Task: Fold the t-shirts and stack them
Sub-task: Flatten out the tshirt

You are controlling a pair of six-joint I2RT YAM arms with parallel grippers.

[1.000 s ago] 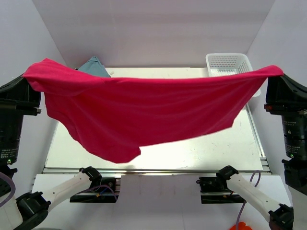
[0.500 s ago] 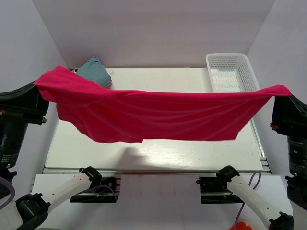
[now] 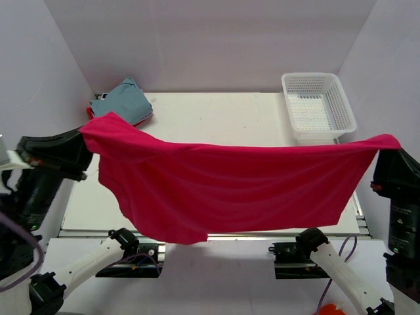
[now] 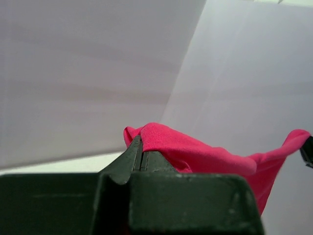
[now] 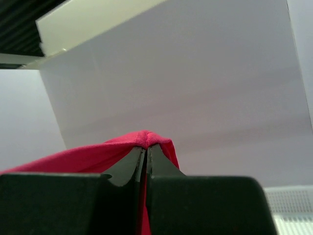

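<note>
A bright magenta-pink t-shirt [image 3: 230,190] hangs spread in the air above the table's near half, stretched between both arms. My left gripper [image 3: 92,130] is shut on its left corner [image 4: 161,139]; its jaws are pressed together with cloth over the tips. At the far right, my right gripper [image 3: 388,144] is shut on the other corner [image 5: 146,139]. A light blue-grey t-shirt [image 3: 123,100] lies folded at the table's back left, with a red edge [image 3: 90,113] showing under it.
A white mesh basket [image 3: 317,105] stands at the back right of the white table [image 3: 216,118]. White walls enclose the table on the left, back and right. The hanging shirt hides part of the table's front edge.
Both grippers have come down and toward the near edge with the pink shirt. The left corner moved right and lower, uncovering the folded blue-grey shirt. The cloth now hangs lower.
</note>
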